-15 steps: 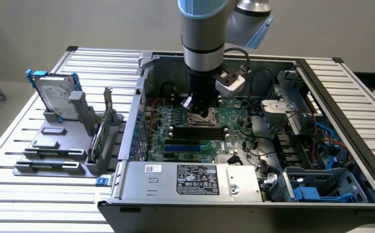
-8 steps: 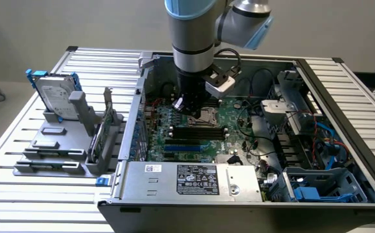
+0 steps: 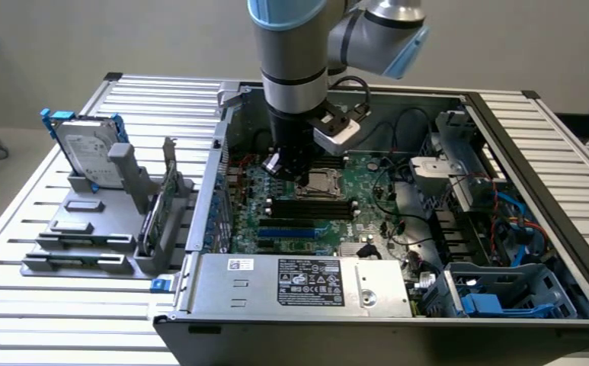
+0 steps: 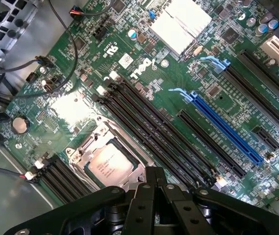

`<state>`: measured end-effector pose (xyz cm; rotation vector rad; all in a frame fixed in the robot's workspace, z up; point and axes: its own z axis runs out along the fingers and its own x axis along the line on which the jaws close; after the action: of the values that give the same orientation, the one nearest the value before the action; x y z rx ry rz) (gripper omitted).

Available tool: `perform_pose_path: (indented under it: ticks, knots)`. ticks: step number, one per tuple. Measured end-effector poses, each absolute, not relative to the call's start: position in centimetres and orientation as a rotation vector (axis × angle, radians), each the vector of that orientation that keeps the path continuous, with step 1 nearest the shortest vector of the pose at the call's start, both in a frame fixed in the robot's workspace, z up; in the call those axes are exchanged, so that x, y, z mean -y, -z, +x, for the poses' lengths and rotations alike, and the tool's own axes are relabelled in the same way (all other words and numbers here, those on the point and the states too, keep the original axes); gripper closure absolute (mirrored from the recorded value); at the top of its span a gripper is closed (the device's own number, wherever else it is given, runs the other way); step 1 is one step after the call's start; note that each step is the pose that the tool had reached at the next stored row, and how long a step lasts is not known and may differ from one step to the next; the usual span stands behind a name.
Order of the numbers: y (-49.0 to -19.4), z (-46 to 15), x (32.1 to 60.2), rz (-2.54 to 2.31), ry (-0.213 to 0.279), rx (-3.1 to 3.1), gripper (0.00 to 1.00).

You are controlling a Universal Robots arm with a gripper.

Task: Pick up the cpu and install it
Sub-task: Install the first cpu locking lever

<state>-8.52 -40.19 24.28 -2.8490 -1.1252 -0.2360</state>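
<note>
The cpu [image 4: 108, 164], a small square chip with a dull silvery top, lies flat inside the metal-framed socket [image 4: 83, 145] on the green motherboard [image 4: 144, 68]. My gripper [image 4: 155, 172] hangs just above the board beside the socket, its two black fingers pressed together with nothing between them. In the exterior view the gripper [image 3: 276, 169] reaches down into the open computer case, a little toward that view's left of the cpu [image 3: 321, 181] in its socket.
Black memory slots [image 4: 154, 122] run beside the socket, with a blue expansion slot [image 4: 222, 127] and a silver heatsink [image 4: 181, 24] beyond. Cables [image 4: 56, 58] loop near the case wall. A hard drive [image 3: 89, 149] with blue brackets stands in a grey rack outside the case; the power supply [image 3: 324, 282] sits in front.
</note>
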Motion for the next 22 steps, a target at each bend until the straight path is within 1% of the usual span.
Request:
perform_pose_path:
  ticks: [11,22]
  knots:
    - [-23.8,-9.1,40.2,-2.855,0.236,1.113,0.89]
    - [-22.6,-9.9,40.2,-2.858,0.236,1.105,0.89]
